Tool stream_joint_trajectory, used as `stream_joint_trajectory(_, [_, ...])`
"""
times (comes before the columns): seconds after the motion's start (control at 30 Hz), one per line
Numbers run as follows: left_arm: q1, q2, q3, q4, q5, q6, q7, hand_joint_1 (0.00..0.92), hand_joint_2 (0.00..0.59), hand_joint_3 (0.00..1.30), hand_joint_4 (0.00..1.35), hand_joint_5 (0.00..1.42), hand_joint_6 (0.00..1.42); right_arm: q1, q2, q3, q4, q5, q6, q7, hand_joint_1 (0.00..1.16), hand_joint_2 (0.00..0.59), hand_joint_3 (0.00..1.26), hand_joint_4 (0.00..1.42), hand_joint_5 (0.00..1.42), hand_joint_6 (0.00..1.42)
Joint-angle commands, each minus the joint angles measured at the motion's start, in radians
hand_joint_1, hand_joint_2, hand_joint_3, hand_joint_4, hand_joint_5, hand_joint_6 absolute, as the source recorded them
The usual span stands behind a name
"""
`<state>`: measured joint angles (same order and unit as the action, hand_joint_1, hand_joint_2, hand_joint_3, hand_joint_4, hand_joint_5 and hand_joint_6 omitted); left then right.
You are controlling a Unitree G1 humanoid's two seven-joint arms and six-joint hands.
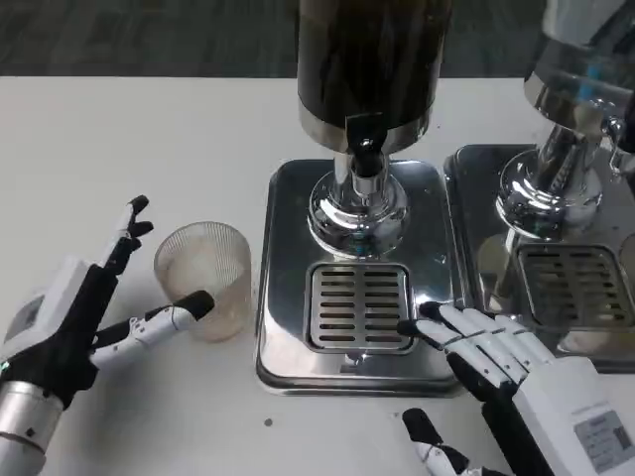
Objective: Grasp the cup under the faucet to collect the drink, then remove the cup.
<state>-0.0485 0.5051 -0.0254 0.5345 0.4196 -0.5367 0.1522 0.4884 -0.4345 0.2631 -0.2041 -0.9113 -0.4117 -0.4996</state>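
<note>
Left robot hand [94, 307] spreads open around the upright, empty-looking cup [204, 278] on the desk [129, 149], mouth up, while right robot hand [496, 347] hovers open over the dispenser tray [288, 357].

A clear ribbed plastic cup [204, 278] stands on the white table [149, 139], just left of the steel drip tray [283, 297] — not under the black faucet [365, 159]. The slotted metal grate [359, 306] lies at the tray's front, before the dark drink dispenser [369, 69]. A second steel dispenser [571, 109] stands at the table's right edge.
</note>
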Motion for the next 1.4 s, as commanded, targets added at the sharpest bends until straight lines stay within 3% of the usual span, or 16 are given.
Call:
stream_joint_trajectory(0.03, [-0.036,-0.002,-0.009,0.063,-0.030,-0.021,-0.021,0.116,0.014,0.00,0.00,0.15,0.16,0.010,0.004,-0.002,-0.001,0.007,-0.007,0.003,0.45,0.450,0.26,0.16,0.19,0.18])
stream_joint_trajectory(0.77, [-0.126,0.024,-0.094,0.224,0.017,-0.027,-0.027,0.143,0.003,0.00,0.00,0.14,0.16,0.018,0.004,-0.011,-0.006,0.034,-0.014,0.012,0.45,0.433,0.26,0.18,0.21,0.21])
stream_joint_trajectory(1.4, [-0.166,-0.005,-0.128,0.278,0.020,0.017,-0.012,0.144,0.001,0.00,0.00,0.15,0.17,0.044,0.006,-0.024,-0.029,0.045,-0.013,0.038,0.46,0.436,0.27,0.18,0.22,0.22])
